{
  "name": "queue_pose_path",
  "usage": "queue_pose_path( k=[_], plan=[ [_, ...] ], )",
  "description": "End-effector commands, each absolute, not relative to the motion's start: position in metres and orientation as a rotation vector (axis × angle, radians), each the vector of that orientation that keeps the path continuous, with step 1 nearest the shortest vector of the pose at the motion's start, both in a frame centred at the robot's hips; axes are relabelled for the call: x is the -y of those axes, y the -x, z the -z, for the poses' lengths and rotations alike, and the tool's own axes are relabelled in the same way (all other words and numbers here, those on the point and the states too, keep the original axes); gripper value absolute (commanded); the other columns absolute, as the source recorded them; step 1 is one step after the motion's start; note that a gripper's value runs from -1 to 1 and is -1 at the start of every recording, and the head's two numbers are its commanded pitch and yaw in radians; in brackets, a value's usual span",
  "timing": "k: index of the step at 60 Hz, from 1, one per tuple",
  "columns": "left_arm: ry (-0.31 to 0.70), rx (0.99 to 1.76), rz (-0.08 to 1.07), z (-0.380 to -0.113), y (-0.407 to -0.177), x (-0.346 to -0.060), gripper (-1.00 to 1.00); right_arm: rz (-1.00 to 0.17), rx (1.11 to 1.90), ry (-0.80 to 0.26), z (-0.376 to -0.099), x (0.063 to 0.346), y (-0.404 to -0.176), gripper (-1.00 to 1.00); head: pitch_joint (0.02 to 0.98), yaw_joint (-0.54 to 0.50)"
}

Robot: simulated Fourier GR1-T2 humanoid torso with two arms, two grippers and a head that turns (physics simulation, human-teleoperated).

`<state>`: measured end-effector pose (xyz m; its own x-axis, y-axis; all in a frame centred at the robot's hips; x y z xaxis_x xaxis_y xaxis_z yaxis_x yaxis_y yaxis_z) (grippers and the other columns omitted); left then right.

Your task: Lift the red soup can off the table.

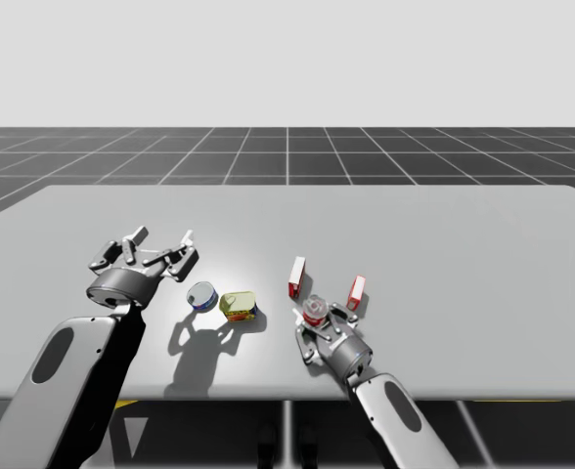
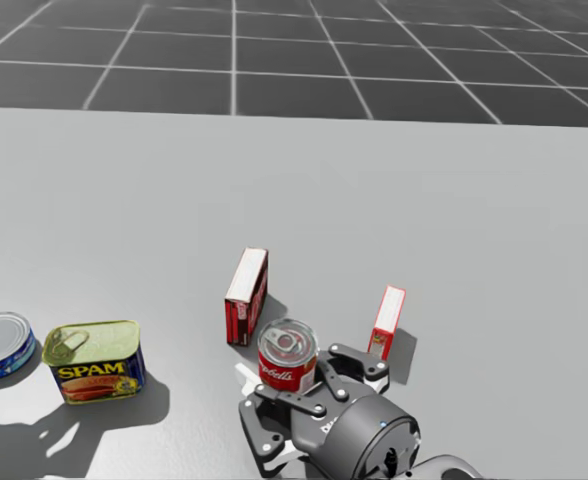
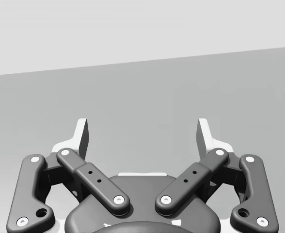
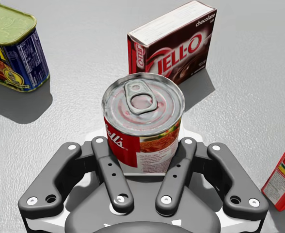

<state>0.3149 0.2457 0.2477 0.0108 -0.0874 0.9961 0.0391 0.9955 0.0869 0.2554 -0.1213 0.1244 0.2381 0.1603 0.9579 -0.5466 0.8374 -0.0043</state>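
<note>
The red soup can (image 4: 142, 121) stands upright, axis vertical, silver pull-tab lid upward, red label with white script, clamped in my right gripper (image 4: 141, 158) near the brown box (image 4: 174, 41), while my left gripper (image 3: 142, 138) gapes wide

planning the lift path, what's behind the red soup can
Behind the red soup can a dark red box stands upright, apart from it. The can covers the table strip between them.
</note>
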Motion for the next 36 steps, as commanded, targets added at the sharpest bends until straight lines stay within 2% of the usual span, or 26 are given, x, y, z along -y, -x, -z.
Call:
queue_pose_path(
  k=[1,15,24,36],
  plan=[
    [-0.039,1.555,0.102,-0.247,-0.315,-0.245,-1.0,-0.436,1.235,-0.317,-0.119,0.123,-0.256,1.0,0.596,-0.13],
    [-0.039,1.552,0.103,-0.246,-0.314,-0.244,-1.0,-0.432,1.237,-0.32,-0.119,0.124,-0.256,1.0,0.453,-0.13],
    [-0.039,1.552,0.102,-0.246,-0.314,-0.244,-1.0,-0.428,1.25,-0.324,-0.12,0.124,-0.255,1.0,0.442,-0.13],
    [-0.037,1.552,0.101,-0.246,-0.315,-0.244,-1.0,-0.434,1.3,-0.315,-0.134,0.122,-0.249,1.0,0.449,-0.15]
  ],
)
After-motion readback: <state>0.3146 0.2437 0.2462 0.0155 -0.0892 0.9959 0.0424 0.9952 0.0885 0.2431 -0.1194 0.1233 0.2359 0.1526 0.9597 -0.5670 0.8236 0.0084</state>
